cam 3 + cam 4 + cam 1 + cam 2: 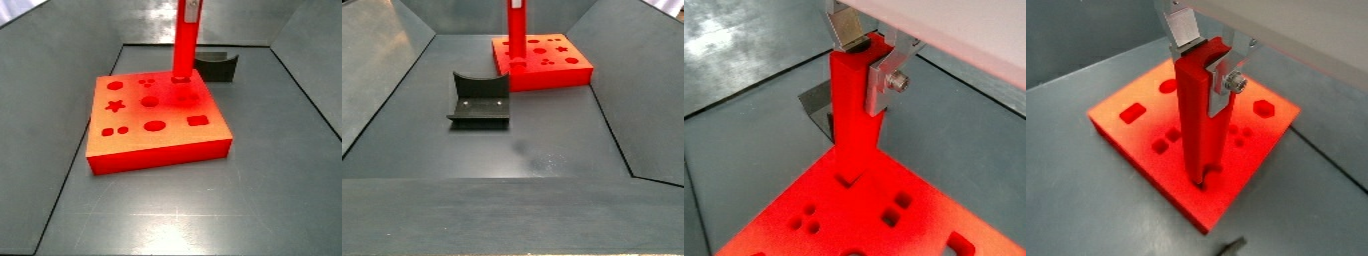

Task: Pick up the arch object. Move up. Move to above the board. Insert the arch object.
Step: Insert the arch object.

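Note:
My gripper (865, 60) (1207, 60) is shut on the top end of a tall red piece (855, 110) (1193, 120). That end shows a curved notch on one side, so this is the arch object. It stands upright (185, 50) (516, 30). Its lower end hovers just above the top face of the orange-red board (1273, 135) (174, 142) (563, 62) at a recess. The silver fingers clamp two opposite faces of the piece. In a side view only a bit of the gripper (190, 10) shows at the frame's edge.
The dark fixture (218, 68) (478, 100) (815, 105) stands on the grey floor beside the board. Sloping grey walls (396, 60) enclose the floor. The board's top carries star, round, oval and square recesses (154, 127).

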